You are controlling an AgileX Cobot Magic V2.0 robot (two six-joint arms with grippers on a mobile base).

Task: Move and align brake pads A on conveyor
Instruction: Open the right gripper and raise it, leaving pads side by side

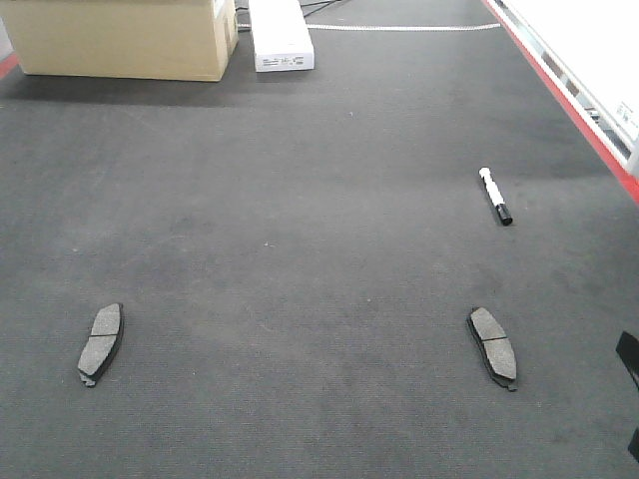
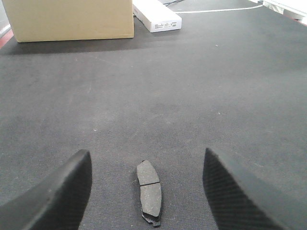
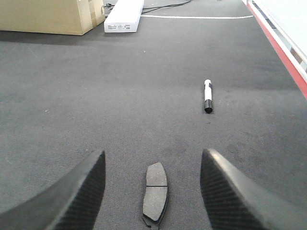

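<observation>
At the upper left of the front view stands a cardboard box (image 1: 120, 40), with a white carton (image 1: 280, 35) beside it. The left brake pad (image 1: 101, 344) lies lower left on the conveyor (image 1: 300, 249), clear of the spread jaws of the left gripper (image 2: 146, 155). The right brake pad (image 1: 492, 346) lies lower right, clear of the spread jaws of the right gripper (image 3: 152, 154), seemingly untouched. A marker pen (image 1: 495, 196) lies above it.

the cardboard box (image 1: 120, 40) is running off the top edge of the front view. the white carton (image 1: 281, 35) just right of the cardboard box is being cut the same way, and its label print is showing too small to read. far from the cardboard box, a dark part (image 1: 629, 384) is poking in at the right edge, unidentifiable. the left gripper (image 2: 146, 152) and right gripper (image 3: 153, 152) are showing only finger ends in the wrist views, cropped at the bottom edge.
</observation>
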